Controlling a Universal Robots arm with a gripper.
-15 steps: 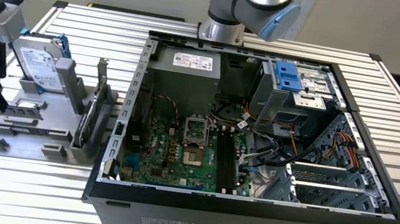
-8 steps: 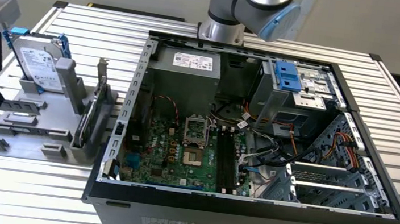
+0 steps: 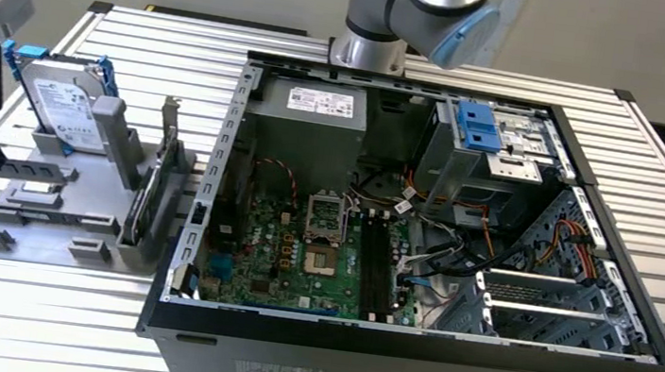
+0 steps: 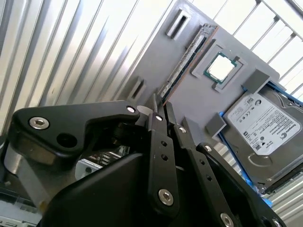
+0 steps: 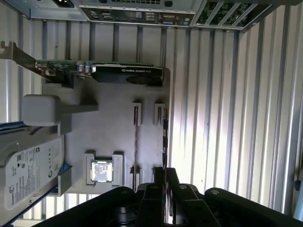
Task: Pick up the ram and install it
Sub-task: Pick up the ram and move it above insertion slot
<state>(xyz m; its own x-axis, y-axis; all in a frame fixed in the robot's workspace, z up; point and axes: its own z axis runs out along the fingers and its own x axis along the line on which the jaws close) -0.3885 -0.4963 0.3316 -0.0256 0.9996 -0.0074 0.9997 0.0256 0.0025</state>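
Ram (image 4: pixel 186 62): uninstalled, held in gripper above grey holder (image 4: pixel 189 106). End effector (image 4: pixel 161 108): at ram's end; closed.

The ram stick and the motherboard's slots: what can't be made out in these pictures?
Ram: one end hidden behind the hand in the second wrist view.
Its chips: seen edge-on in the first wrist view, too thin to tell.
Motherboard slots: too small in the exterior view to tell whether their latches are open.
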